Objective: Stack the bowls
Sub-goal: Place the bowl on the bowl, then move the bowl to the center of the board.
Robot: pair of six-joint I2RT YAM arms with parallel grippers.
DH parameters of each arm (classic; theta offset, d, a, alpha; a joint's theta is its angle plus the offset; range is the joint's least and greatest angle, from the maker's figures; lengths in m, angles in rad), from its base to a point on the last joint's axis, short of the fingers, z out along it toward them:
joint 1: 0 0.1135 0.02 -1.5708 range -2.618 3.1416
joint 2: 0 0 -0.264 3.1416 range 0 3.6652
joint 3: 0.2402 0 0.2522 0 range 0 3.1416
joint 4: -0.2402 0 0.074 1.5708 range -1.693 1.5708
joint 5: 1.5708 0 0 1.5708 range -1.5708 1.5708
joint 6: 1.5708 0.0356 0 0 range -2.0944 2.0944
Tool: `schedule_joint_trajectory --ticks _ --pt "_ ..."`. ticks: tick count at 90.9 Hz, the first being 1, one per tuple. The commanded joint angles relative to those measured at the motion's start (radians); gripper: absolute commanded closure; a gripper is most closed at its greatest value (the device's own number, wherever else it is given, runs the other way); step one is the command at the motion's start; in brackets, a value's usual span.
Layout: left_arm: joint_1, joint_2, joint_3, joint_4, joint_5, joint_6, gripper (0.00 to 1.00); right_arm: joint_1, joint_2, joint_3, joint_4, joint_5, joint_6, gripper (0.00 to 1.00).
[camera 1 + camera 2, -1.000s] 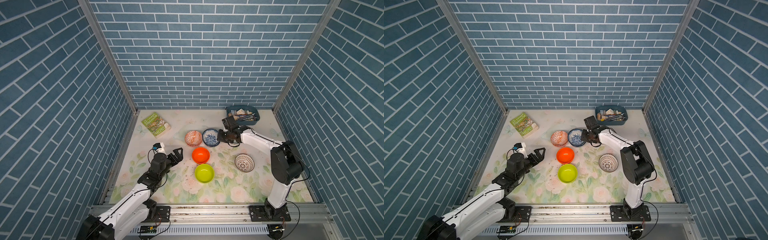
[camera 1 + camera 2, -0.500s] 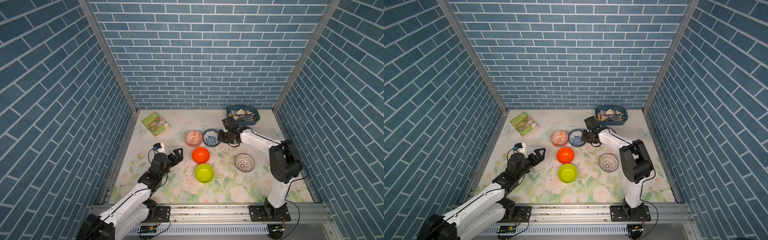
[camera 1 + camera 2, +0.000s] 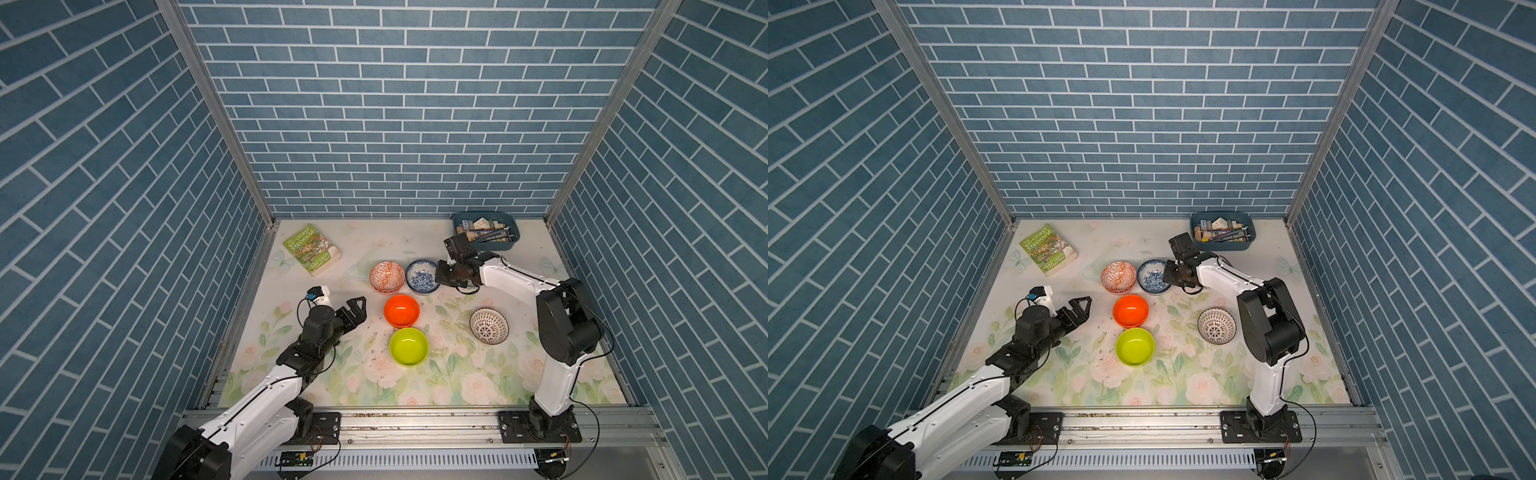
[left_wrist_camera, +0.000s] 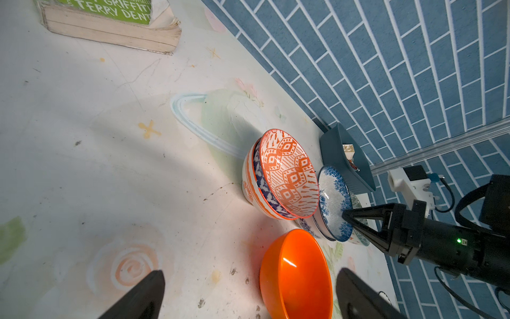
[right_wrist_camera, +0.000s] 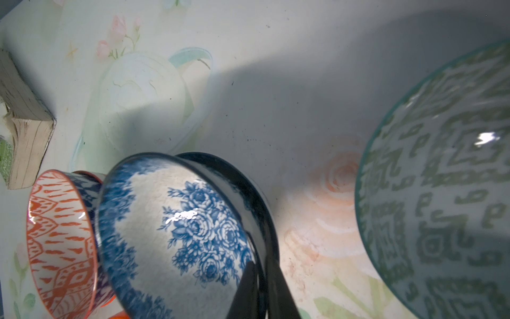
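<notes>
My right gripper [image 5: 259, 265] is shut on the rim of a blue-white floral bowl [image 3: 422, 276], one finger inside and one outside. That bowl sits nested in a darker blue one. To its left an orange-white patterned bowl [image 3: 387, 277] tops a small stack [image 4: 259, 190]. A grey-green patterned bowl [image 5: 441, 193] stands close beside my right gripper and is hidden under that arm in both top views. A plain orange bowl [image 3: 401, 309], a lime-green bowl [image 3: 409, 346] and a brown-lattice bowl [image 3: 489, 326] stand alone. My left gripper [image 3: 362, 308] hangs open left of the orange bowl.
A green paperback book [image 3: 311, 249] lies at the back left. A blue rectangular tray [image 3: 486, 232] of small items stands at the back right, just behind my right wrist. Brick-patterned walls close in three sides.
</notes>
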Motion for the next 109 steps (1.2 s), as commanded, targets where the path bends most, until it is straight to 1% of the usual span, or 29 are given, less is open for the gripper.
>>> schedule_joint_trajectory --ticks 1,7,24,34,37,52,55,60,71,77,94,109 --pt "0.000 0.005 0.012 0.008 -0.010 0.015 0.00 0.001 -0.010 0.002 0.011 -0.006 -0.009 0.75" --pt "-0.001 0.006 0.012 0.009 -0.010 0.014 0.00 0.001 -0.013 0.001 0.011 -0.006 -0.009 0.72" --pt "-0.001 0.007 0.011 0.007 -0.011 0.012 0.00 0.002 -0.034 -0.002 -0.001 0.003 -0.010 0.70" --pt "-0.001 0.009 0.013 0.006 -0.012 0.012 0.00 0.001 -0.053 -0.008 -0.007 0.003 -0.012 0.69" --pt "-0.001 0.007 0.012 0.005 -0.012 0.011 0.00 0.001 -0.057 -0.008 -0.008 0.024 -0.014 0.70" --pt "-0.001 0.003 0.012 -0.004 -0.015 0.010 0.00 -0.010 -0.096 -0.004 -0.025 0.039 -0.028 0.69" --pt "-0.001 0.000 0.012 -0.006 -0.015 0.008 0.00 -0.016 -0.105 -0.003 -0.032 0.040 -0.033 0.68" --pt "0.000 -0.001 0.012 -0.009 -0.016 0.007 0.00 -0.032 -0.121 -0.001 -0.045 0.040 -0.040 0.62" --pt "-0.001 0.002 0.012 -0.012 -0.019 0.003 0.00 -0.079 -0.174 -0.016 -0.059 0.054 -0.059 0.49" --pt "-0.001 0.010 0.016 -0.018 -0.020 0.002 0.00 -0.119 -0.197 -0.028 -0.068 0.066 -0.072 0.46" --pt "-0.001 0.030 0.028 -0.025 -0.020 0.002 0.00 -0.247 -0.230 -0.076 -0.068 0.057 -0.110 0.44" --pt "-0.001 0.044 0.032 -0.028 -0.019 0.002 0.00 -0.361 -0.225 -0.126 -0.038 0.016 -0.138 0.45"
